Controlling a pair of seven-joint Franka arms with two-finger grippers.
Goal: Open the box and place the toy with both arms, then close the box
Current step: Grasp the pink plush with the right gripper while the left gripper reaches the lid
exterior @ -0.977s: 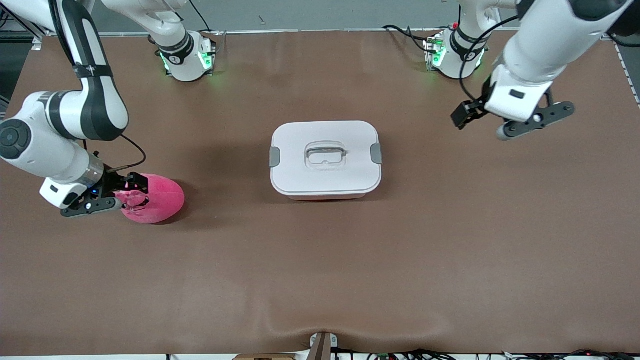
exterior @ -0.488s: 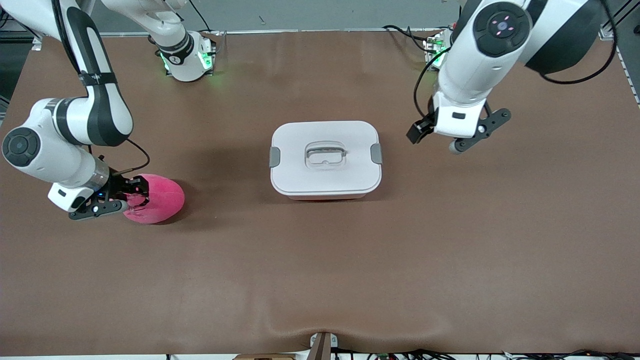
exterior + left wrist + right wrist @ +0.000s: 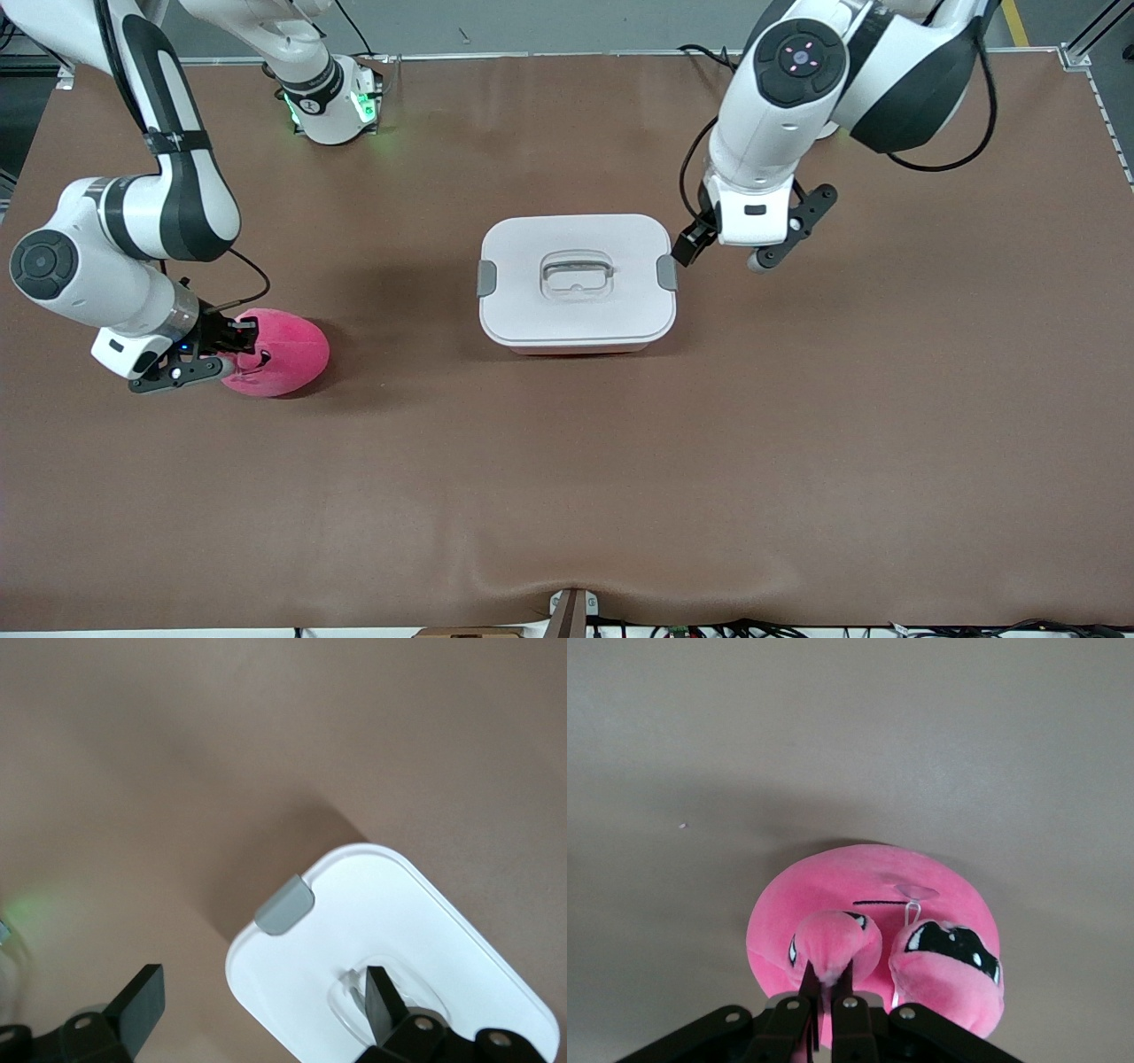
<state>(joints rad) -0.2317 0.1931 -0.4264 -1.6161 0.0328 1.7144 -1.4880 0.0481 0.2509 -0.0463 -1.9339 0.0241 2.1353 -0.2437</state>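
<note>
- The box (image 3: 577, 281) is sitting shut at the centre of the front frame on the brown table (image 3: 567, 496), its white lid (image 3: 532, 257) carrying a recessed clear handle (image 3: 577, 273) and a grey clip at each short end (image 3: 486, 277).
- The left end effector (image 3: 722, 257) is hanging in the upper right of the front frame, just beside the box's clip (image 3: 666, 271) at the left arm's end, its fingers spread wide and holding nothing.
- In the left wrist view, that end effector's two black fingers (image 3: 137, 1001) are showing along the bottom edge, wide apart, with the lid's corner and one grey clip (image 3: 285, 904) between them; nothing is standing between the fingers and the clip.
- The toy (image 3: 276, 352), a round bright pink plush, is lying at the middle left of the front frame, well apart from the box and toward the right arm's end of the table.
- The right end effector (image 3: 232, 347) is pinching the toy at its upper part, its fingers drawn narrow.
- In the right wrist view, the fingers (image 3: 808, 1005) are closing on the toy's (image 3: 868, 904) small pink snout (image 3: 833, 943) at the bottom centre, beside the dark face marks (image 3: 952, 943).
- Bare table is lying between the toy and the box.
</note>
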